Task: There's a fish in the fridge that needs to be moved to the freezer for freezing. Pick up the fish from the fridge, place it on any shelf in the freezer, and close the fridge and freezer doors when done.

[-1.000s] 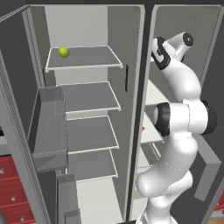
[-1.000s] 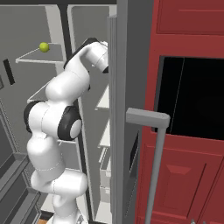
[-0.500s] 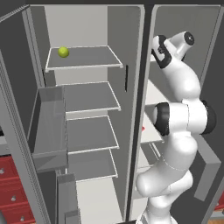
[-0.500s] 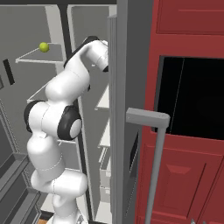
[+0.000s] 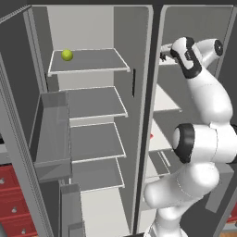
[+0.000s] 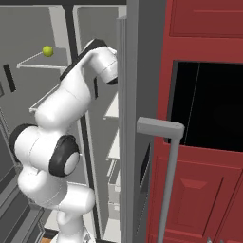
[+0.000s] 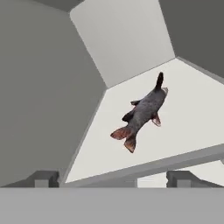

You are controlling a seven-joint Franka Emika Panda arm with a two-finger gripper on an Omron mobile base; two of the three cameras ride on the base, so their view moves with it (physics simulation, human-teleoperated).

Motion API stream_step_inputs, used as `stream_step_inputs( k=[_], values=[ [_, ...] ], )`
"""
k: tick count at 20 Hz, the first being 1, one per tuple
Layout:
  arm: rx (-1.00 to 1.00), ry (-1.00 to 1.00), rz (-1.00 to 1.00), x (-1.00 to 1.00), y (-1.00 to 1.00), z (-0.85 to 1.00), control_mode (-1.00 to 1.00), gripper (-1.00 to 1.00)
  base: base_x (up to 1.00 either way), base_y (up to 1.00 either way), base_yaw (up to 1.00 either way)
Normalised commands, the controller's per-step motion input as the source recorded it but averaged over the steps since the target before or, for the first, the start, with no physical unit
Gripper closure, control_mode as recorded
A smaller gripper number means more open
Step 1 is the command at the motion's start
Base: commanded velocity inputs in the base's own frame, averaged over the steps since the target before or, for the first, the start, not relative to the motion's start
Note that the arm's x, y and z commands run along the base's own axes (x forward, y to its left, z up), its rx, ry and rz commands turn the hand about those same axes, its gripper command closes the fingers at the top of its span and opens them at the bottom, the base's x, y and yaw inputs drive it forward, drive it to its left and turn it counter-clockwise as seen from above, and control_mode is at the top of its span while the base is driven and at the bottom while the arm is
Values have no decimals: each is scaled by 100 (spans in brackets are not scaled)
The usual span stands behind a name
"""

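Note:
The fish [image 7: 142,114], dark grey with reddish fins, lies free on a white freezer shelf [image 7: 192,105] in the hand view. My gripper [image 7: 113,178] is open just in front of that shelf's edge, its fingertips [image 7: 43,177] far apart with nothing between them. From the left base view the gripper [image 5: 164,55] reaches into the top of the freezer [image 5: 194,32], the narrow right compartment. The fridge [image 5: 92,102], with broad grey shelves, stands open to its left. Both doors are open: the fridge door [image 5: 18,148] at the left, the freezer door [image 6: 129,123] edge-on beside my arm.
A yellow-green ball [image 5: 67,55] rests on the fridge's top shelf, also seen as the ball [image 6: 47,50] from the right. Door bins [image 5: 53,134] hang on the fridge door. Red cabinets [image 6: 204,190] and the freezer door's bar handle [image 6: 167,185] stand to the right.
The jaws are open and the fish lies loose on the freezer shelf. The arm has clearly shifted in the base views.

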Motion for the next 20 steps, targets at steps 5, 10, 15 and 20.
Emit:
stream_step_inputs(
  k=[5,10,15,20],
  values=[
    [-13,-27,0,-100,29,18,-100,-100,0,0,0],
    [-9,-19,0,-100,23,34,-100,-100,0,0,0],
    [-6,-8,0,-100,27,46,-100,-100,0,0,0],
    [-3,0,0,-100,30,46,-100,-100,0,0,0]
  ],
)
